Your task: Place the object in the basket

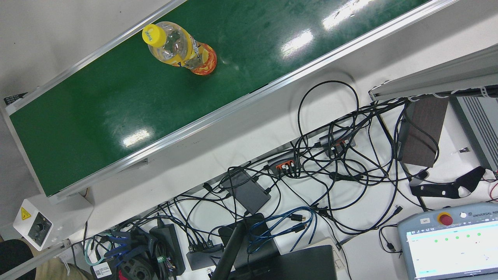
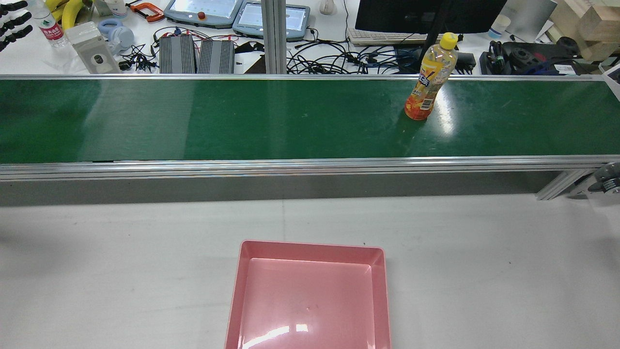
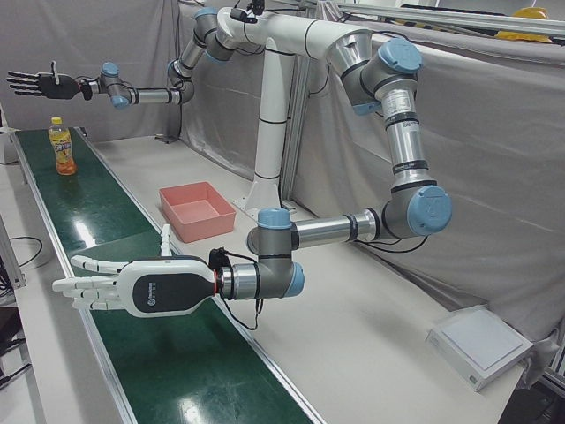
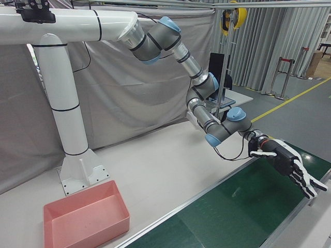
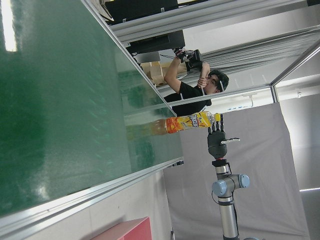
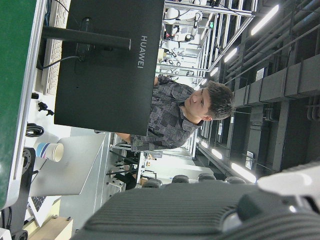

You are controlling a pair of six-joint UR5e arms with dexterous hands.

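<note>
An orange drink bottle (image 1: 181, 48) with a yellow cap stands upright on the green conveyor belt (image 2: 242, 121), toward the robot's right (image 2: 431, 80) (image 3: 61, 147) (image 5: 187, 122). The pink basket (image 2: 310, 247) sits empty on the white table, on the robot's side of the belt (image 3: 181, 225) (image 4: 88, 227). My left hand (image 3: 132, 287) hovers flat and open over the belt far from the bottle (image 4: 287, 163); only its fingertips show in the rear view (image 2: 12, 22). My right hand (image 3: 40, 84) is open, fingers spread, high beyond the bottle (image 5: 216, 137).
Beyond the belt lie tangled cables (image 1: 330, 155), teach pendants (image 2: 203, 12) and a monitor (image 2: 426, 14). A person stands past the belt's end (image 5: 192, 92), another behind the monitor (image 6: 185, 115). Aluminium rails (image 2: 290, 167) edge the belt.
</note>
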